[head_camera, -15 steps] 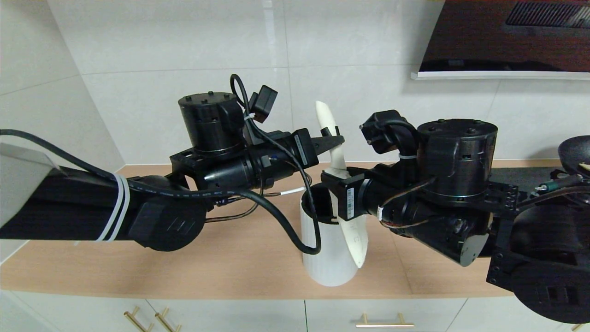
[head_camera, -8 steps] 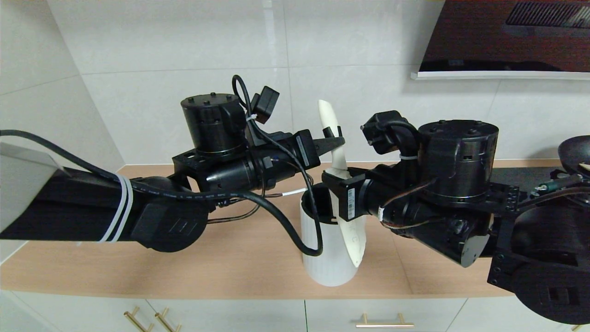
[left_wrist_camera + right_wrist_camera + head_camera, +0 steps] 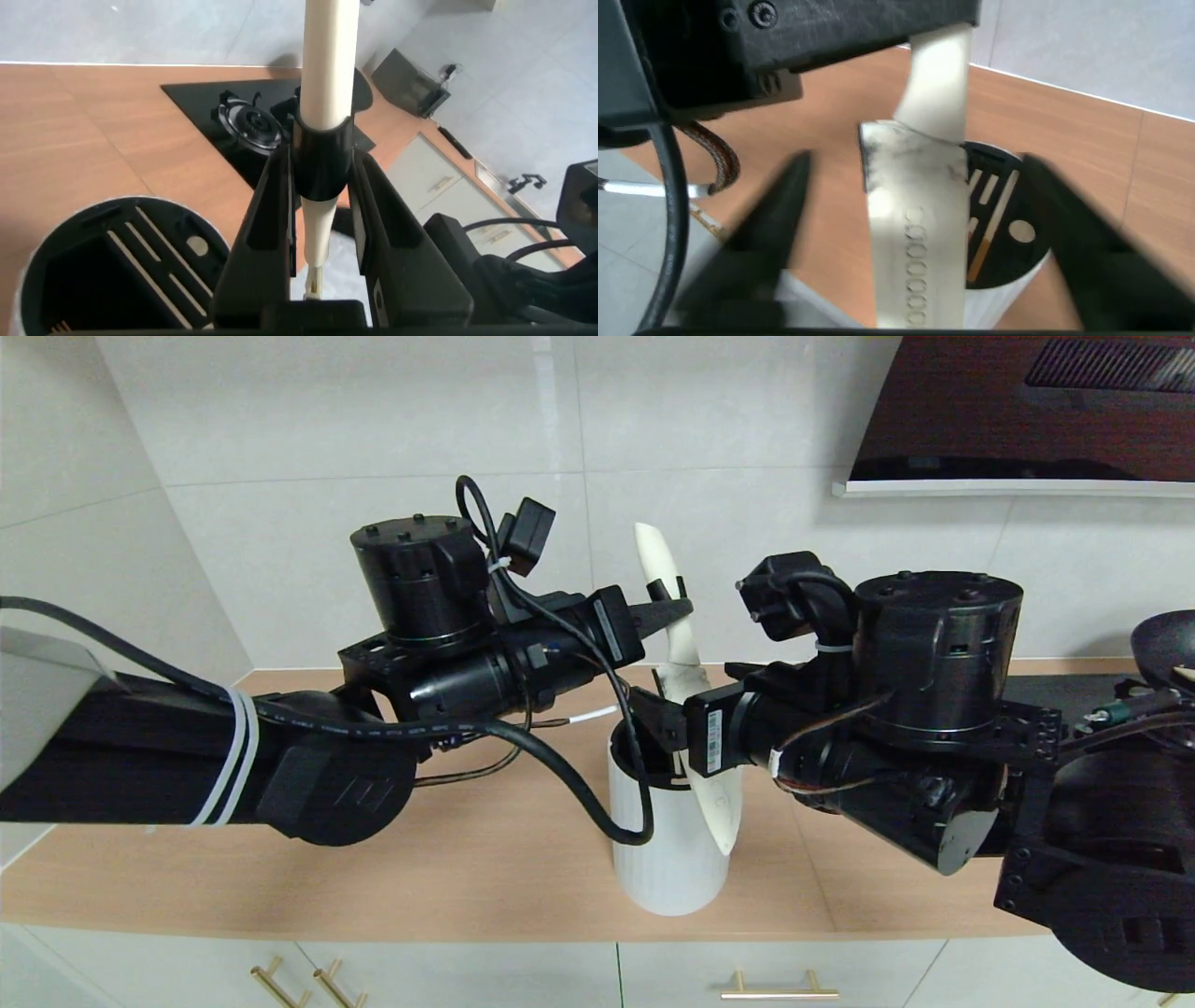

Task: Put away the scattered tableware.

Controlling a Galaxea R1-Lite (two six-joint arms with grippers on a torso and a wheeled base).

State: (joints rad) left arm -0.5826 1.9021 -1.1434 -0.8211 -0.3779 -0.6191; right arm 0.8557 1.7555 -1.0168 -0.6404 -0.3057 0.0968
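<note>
The cream knife (image 3: 653, 555) stands nearly upright over the white holder (image 3: 667, 868) on the wooden surface (image 3: 467, 868) — blade hanging before the holder's rim. The left end effector (image 3: 674, 609) pinches its handle; the right end effector (image 3: 665, 709) — fingers spread — flanks the blade above the holder.

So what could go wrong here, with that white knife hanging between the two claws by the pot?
1. The left claw alone grips the knife, on its smooth handle; the right claw stands open around the blade, so the knife could slip or swing.
2. The blade hangs beside the utensil holder, not over its opening; lowered as is, it might catch the rim and tip the holder, which stands near the front edge of the counter.
</note>
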